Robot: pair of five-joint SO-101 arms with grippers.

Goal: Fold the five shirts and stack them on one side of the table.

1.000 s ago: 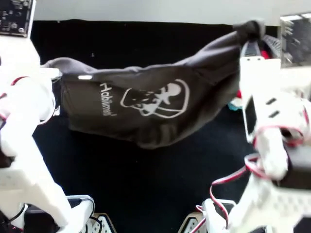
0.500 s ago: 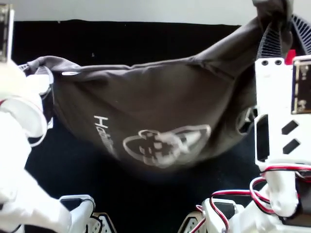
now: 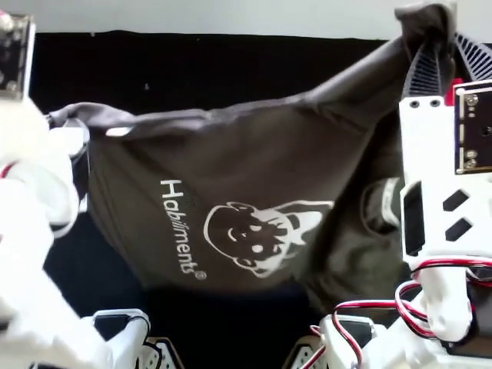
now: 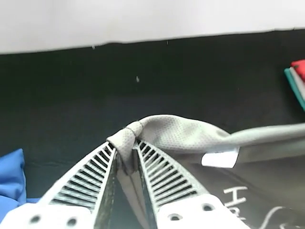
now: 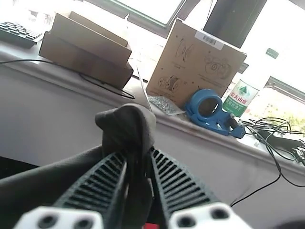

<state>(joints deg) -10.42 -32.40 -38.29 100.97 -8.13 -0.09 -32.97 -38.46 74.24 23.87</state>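
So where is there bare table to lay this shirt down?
Bare black table runs along the far side, between the held grey shirt and the white wall. In the left wrist view it stretches from the blue cloth to the folded stack. The near edge is crowded by the arm bases.

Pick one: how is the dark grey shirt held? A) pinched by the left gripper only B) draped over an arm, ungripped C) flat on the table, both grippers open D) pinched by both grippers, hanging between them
D: the left gripper and the right gripper are each shut on a bunched bit of the dark grey shirt, which hangs spread between them.
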